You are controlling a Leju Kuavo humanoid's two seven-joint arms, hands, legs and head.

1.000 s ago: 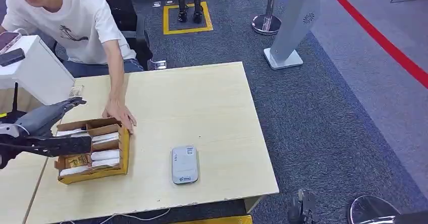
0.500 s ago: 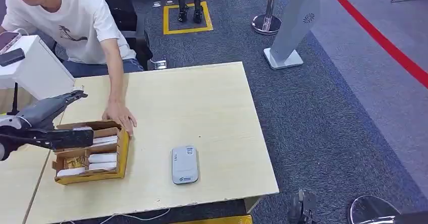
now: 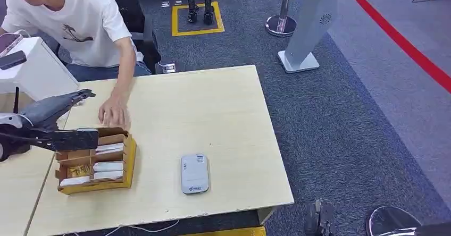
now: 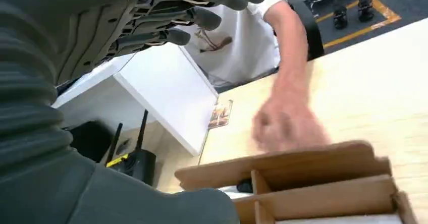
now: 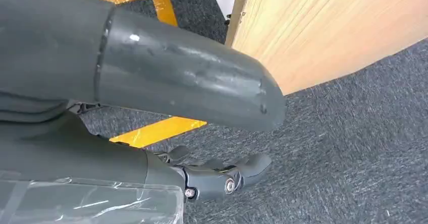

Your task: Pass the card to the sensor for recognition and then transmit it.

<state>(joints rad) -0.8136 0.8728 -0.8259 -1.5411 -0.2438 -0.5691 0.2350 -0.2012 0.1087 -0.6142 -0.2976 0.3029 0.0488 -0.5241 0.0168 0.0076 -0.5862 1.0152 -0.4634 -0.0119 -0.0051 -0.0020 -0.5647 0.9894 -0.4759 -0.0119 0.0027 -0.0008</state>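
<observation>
The left robot hand (image 3: 58,123) sits at the left edge of the head view, over the far-left end of the cardboard box (image 3: 97,161). Its fingers point up and to the right while its dark wrist camera juts across the box's upper-left corner. Thumb and fingers are spread wide apart and nothing lies between them; in the left wrist view the fingers (image 4: 202,17) reach out straight with no card in them. The fingers hang above the box rim and do not touch it.

The white cards (image 3: 109,166) lie in the compartments of the box, just below and to the right of the left robot hand in the head view. The grey sensor (image 3: 194,173) lies flat on the table (image 3: 213,114), well to the right of the box and apart from it.

A person's hand (image 3: 113,111) rests on the table just above the box, near the robot's fingertips.

The right robot hand (image 5: 212,176) hangs below the table edge over the grey carpet, its fingers spread open with nothing in them.
</observation>
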